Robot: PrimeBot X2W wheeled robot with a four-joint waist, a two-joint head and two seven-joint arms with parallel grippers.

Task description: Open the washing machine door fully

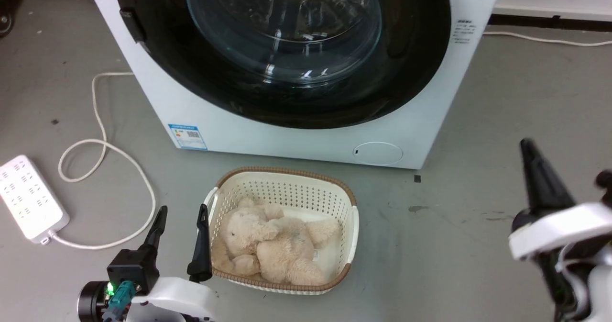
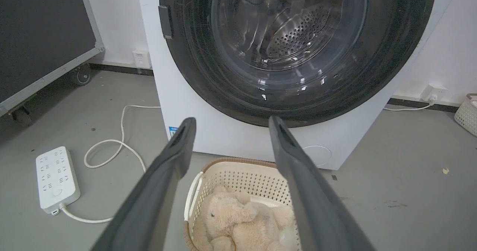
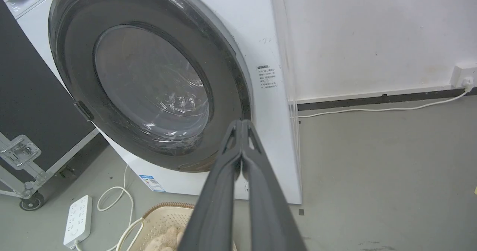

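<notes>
The washing machine door (image 1: 282, 30) is sitting shut and flush against the front of the washing machine (image 1: 267, 140), at the far middle of the scene, so the opening is not yet begun and the step in hand is looking like the reach for a hold on it. The left gripper (image 1: 183, 208) is hovering at the near left with its two fingers spread apart and holding nothing, well above the rim of the basket (image 1: 282, 173) in which a plush bear (image 1: 272, 245) is lying. The right gripper (image 3: 241, 122) is hanging at the near right with its fingers pressed together, empty, well apart from the door. A small dark tab (image 1: 130, 23) is showing on the left edge of the black ring, and that is probably the pull point, with the hinge likely on the right. The spread left gripper is sitting better for it: rising up and away over the basket, closing on the tab squarely, then swinging in an arc about the hinge, not tugging straight out. The glossy ring is likely offering poor grip elsewhere, and the basket is crowding the door's sweep
</notes>
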